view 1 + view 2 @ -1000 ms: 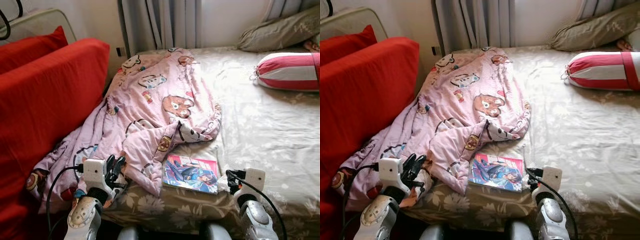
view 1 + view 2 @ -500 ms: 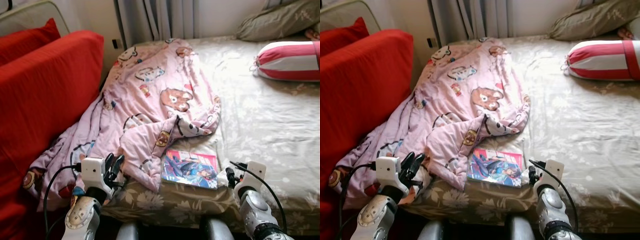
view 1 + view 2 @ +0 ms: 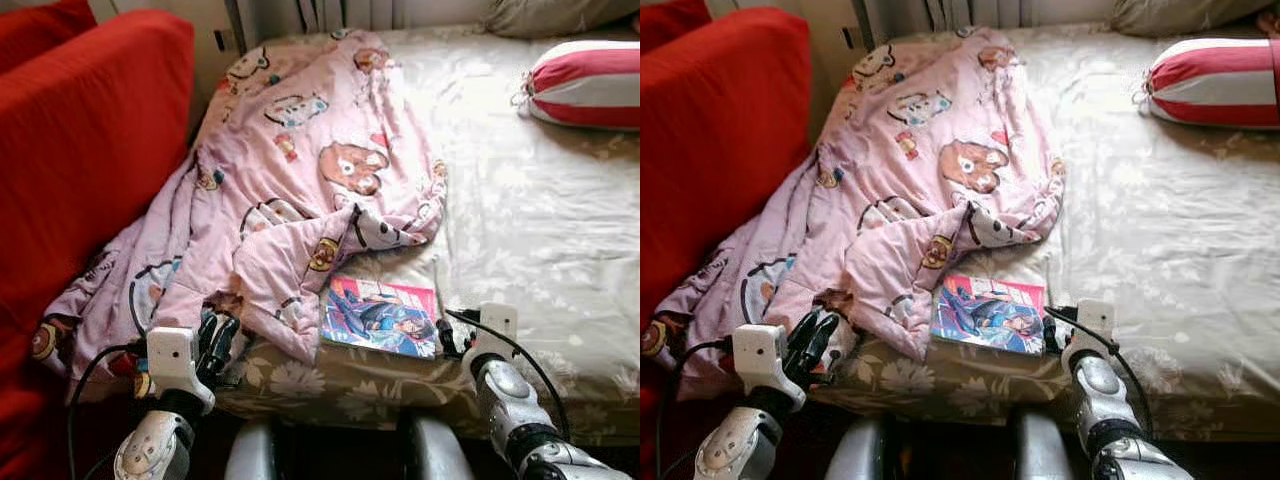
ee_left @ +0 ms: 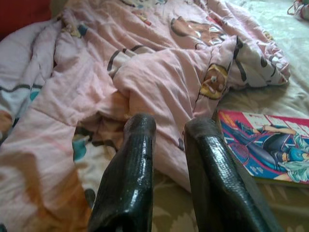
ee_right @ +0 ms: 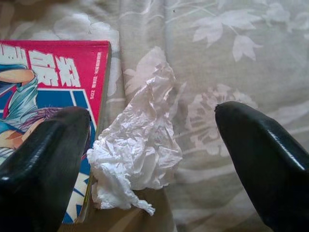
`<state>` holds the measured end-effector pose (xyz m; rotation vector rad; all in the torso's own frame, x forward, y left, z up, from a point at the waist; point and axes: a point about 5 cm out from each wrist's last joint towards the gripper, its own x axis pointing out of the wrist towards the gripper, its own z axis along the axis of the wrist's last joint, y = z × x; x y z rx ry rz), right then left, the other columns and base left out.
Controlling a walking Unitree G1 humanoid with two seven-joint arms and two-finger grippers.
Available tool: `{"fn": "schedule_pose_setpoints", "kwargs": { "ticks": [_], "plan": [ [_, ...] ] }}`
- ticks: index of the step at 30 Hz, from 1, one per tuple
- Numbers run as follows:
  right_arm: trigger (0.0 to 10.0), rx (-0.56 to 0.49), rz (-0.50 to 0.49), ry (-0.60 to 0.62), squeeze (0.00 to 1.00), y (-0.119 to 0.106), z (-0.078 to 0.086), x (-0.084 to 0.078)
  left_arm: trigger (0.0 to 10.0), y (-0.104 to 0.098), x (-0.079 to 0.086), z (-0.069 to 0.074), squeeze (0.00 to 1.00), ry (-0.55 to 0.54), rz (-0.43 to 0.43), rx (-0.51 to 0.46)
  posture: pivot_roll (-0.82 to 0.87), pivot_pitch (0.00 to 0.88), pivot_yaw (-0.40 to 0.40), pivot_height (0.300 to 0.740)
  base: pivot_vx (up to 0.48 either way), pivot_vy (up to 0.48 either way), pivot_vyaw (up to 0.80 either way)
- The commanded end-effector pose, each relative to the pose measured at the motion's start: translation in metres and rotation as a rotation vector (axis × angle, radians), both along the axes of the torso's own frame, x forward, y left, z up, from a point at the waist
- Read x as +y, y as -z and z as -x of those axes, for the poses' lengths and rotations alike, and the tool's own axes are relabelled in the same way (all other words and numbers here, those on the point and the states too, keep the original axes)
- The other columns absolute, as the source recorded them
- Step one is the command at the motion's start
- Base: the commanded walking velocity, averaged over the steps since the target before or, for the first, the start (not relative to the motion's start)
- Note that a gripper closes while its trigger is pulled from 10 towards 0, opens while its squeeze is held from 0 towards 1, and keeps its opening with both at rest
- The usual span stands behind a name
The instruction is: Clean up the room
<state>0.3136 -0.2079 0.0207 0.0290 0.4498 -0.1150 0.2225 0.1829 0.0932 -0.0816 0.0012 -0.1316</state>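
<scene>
A crumpled white tissue [image 5: 140, 145] lies on the floral bed sheet [image 3: 540, 220], touching the right edge of a pink and blue comic book [image 3: 380, 318]. My right gripper [image 5: 149, 116] is open just above the tissue, one finger over the book's corner and the other over bare sheet. In the head view it [image 3: 450, 335] sits at the book's right side near the bed's front edge. A rumpled pink cartoon blanket [image 3: 300, 170] covers the bed's left half and lies just beside the book's top left. My left gripper [image 3: 218, 335] is shut and empty, at the blanket's lower fold [image 4: 159, 82].
A red sofa cushion [image 3: 90, 130] stands against the bed's left side. A red and white striped bolster [image 3: 585, 85] lies at the far right, with a grey pillow [image 3: 550, 12] behind it. Bare sheet stretches across the right half of the bed.
The camera has tilted down and come closer to the bed. My right gripper has moved down to the tissue beside the book. The left gripper holds about the same place.
</scene>
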Motion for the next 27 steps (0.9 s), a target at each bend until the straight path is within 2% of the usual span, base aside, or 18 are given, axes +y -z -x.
{"fn": "schedule_pose_setpoints", "kwargs": {
  "ticks": [1,3,4,12,27],
  "plan": [
    [10.0,0.01,0.029,-0.077,1.0,-0.0017,-0.0044,0.0116,10.0,-0.0009,0.0008,0.0046,0.0,-0.008,0.008,0.017,0.09,0.212,0.074,0.6,0.0,0.0,0.0],
    [10.0,0.015,0.04,-0.09,1.0,-0.0016,-0.0048,0.013,10.0,-0.0011,0.0009,0.0049,0.0,-0.008,0.007,0.018,0.09,0.212,0.074,0.6,0.0,0.0,0.0],
    [10.0,0.017,0.053,-0.102,0.0,-0.0019,-0.0053,0.0144,10.0,-0.0013,0.001,0.0055,0.0,-0.009,0.008,0.019,0.1,0.214,0.072,0.6,0.0,0.0,0.0],
    [10.0,0.075,0.136,-0.145,0.0,0.0023,-0.004,0.0187,10.0,-0.0023,0.0016,0.0087,0.0,-0.016,0.007,0.028,0.1,0.213,0.07,0.6,0.0,0.0,0.0],
    [10.0,0.114,0.163,-0.099,0.0,0.0036,-0.0035,0.014,10.0,-0.0014,0.0002,0.0129,0.0,-0.015,0.003,0.048,0.11,0.227,0.074,0.6,0.0,0.0,0.0]
  ]
}}
